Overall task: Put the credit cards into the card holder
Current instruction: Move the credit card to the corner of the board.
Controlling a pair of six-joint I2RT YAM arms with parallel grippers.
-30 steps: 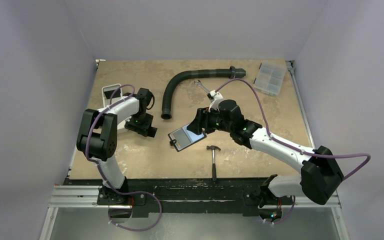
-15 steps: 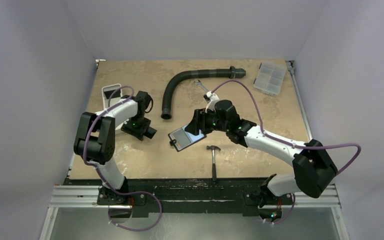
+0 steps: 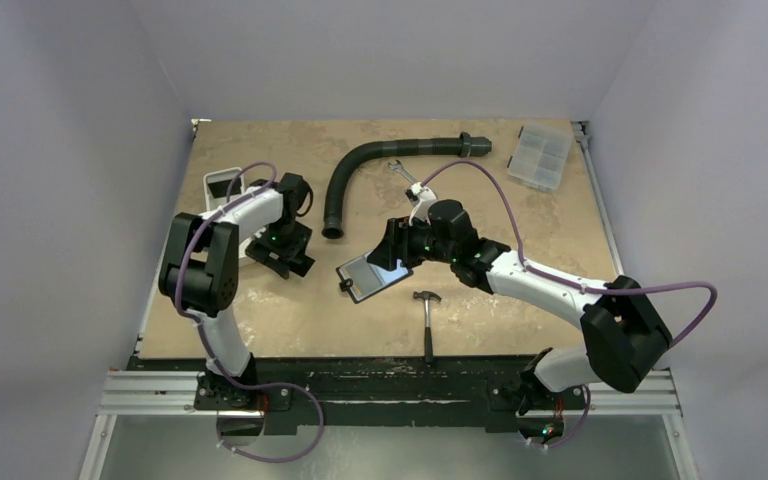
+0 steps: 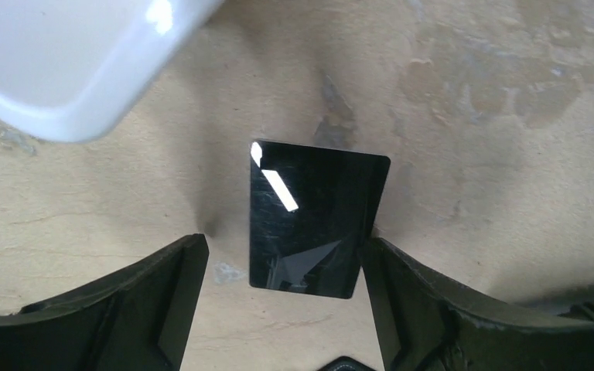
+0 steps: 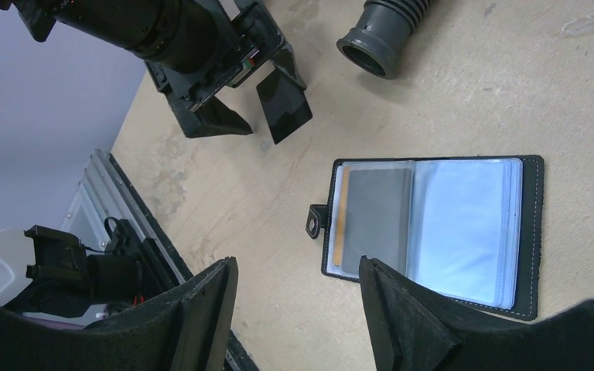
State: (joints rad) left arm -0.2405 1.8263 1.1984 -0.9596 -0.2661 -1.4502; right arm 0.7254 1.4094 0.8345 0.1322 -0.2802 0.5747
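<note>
One black credit card lies between the fingers of my left gripper. Its right edge is against the right finger, and a gap separates it from the left finger, so the jaws stand open. From the right wrist the card looks tilted beside that gripper. The card holder lies open on the table, grey and orange inserts in its left pocket, strap to the left. My right gripper hovers open over its near edge, holding nothing. From above, the holder sits mid-table, with the left gripper to its left.
A white tray lies just behind the left gripper. A curved black hose and a wrench are behind the holder. A hammer lies near the front edge. A clear compartment box sits at the back right.
The left gripper's jaws have spread wider and its wrist has shifted slightly right. The right arm has barely moved.
</note>
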